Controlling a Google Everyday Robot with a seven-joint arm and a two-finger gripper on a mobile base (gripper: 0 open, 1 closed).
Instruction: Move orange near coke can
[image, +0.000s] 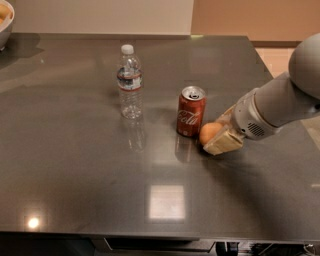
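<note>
The red can (191, 118) bore white script and a silver top. Just beside it, the cream end effector (215, 135) was at the orange (208, 131). The bench (75, 175) was dark grey; the bottle (130, 85) clear, white-capped.

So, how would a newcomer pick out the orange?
On the dark table, find the red coke can right of the water bottle. The orange sits just right of the can, at the gripper: round and matte, unlike the can.

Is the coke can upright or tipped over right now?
Upright: the coke can stands on its base on the table, silver top facing up. The gripper is at the orange right beside it.
</note>
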